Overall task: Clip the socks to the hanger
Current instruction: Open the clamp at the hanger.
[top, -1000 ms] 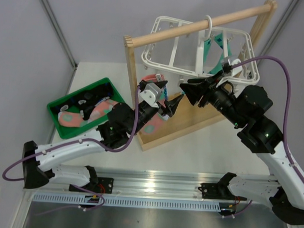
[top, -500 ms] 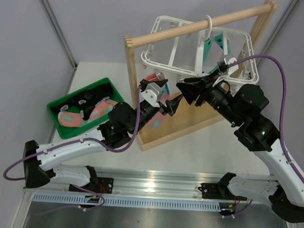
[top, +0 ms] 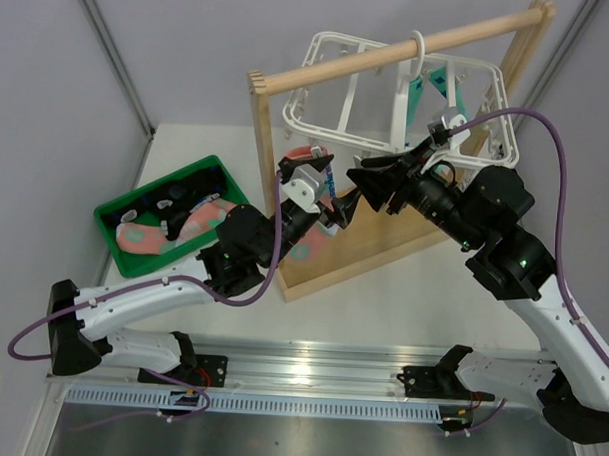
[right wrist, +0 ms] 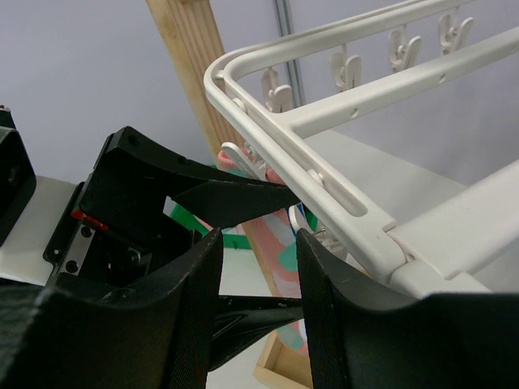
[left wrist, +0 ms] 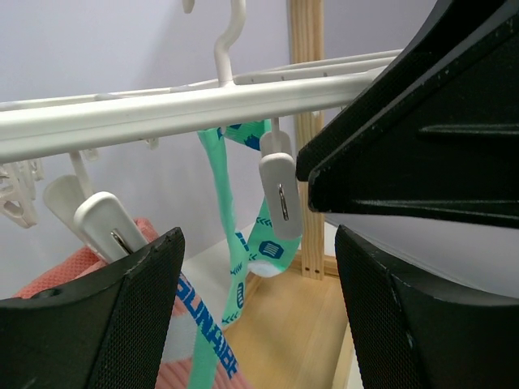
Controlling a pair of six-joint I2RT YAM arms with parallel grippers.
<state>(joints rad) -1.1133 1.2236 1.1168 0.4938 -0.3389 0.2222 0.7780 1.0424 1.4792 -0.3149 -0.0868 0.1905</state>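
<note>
Edging further left by the hanger (top: 338, 136), right fingers (top: 366, 183) half-open, empty; left fingers (top: 341, 197) wide apart, empty.

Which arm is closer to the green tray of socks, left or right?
Left. The left arm passes close by the green tray's near corner; the right arm is over by the wooden rack's right end, well away.

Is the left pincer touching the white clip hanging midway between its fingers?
Apart. The left wrist view shows the clip hanging from the hanger with background visible on both sides, clear of both fingers of the left pincer.
</note>
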